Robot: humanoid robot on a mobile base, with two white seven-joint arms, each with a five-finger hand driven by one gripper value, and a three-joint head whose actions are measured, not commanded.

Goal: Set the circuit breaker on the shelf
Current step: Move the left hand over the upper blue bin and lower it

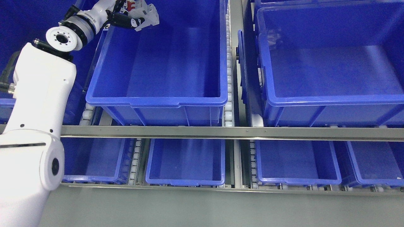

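One circuit breaker [145, 14], white with red markings, sits at the far left of the scene, held above the far left corner of the upper-left bin [164, 63]. The left hand [127, 17] has its dark fingers [121, 22] curled around the breaker, which projects to the right of the grasp. One arm is visible: the left arm [38, 104], white-shelled, rises from the near left edge to a wrist with a round flange [62, 39] and reaches to the far side of the bin's left rim.

The upper shelf level carries two large blue bins in full view: the upper-left bin and the upper-right bin [331, 69]; parts of other blue bins show at the far right and behind the arm. Both large bins show bare floors. Between them runs one strip of white rollers [229, 78].

One metal crossbar [221, 131] spans the scene from left to right just near the large bins. Below it, the lower level holds four smaller blue bins [186, 162] in a row, separated by roller strips. A grey floor [205, 208] fills the near edge.
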